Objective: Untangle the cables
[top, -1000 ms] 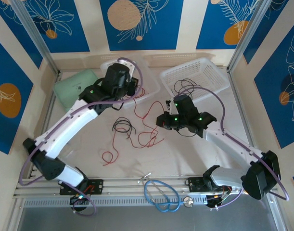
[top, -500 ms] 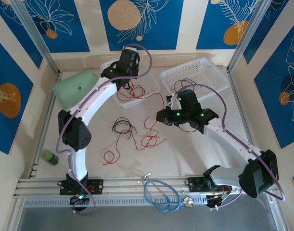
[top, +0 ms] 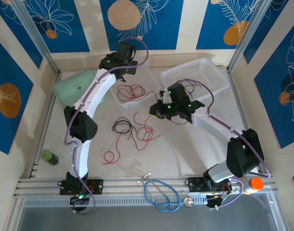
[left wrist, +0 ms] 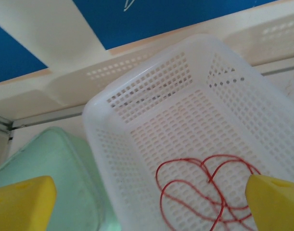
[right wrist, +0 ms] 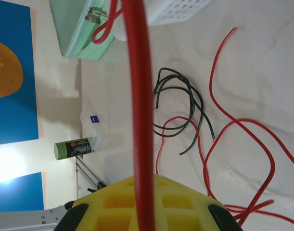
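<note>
Several red cables are in play. One coil [left wrist: 204, 187] lies inside the white mesh basket [left wrist: 151, 91], apparently set apart from the rest. The left gripper [left wrist: 147, 204] hovers just above that basket with its yellow fingers [left wrist: 21, 202] spread wide, holding nothing. Near the basket's front, the right gripper [right wrist: 139, 197] is pinched tight on that coil's red wire [right wrist: 135, 86], likely to draw it free of the black cable [right wrist: 183, 103] and red loops [top: 144, 132] lying on the table [top: 185, 149] beside the basket.

PLACE: robot lab test cell, live | FRAME: metal rails [top: 118, 185] along the near edge, slanted corner posts [top: 35, 36] | RIG: 2 robot arms [top: 91, 98] bolted to those rails, status lights [top: 169, 91] glowing green | WALLS: blue leaf-print panels [top: 142, 21] boxing in a white tabletop [top: 185, 154] on 3 sides
</note>
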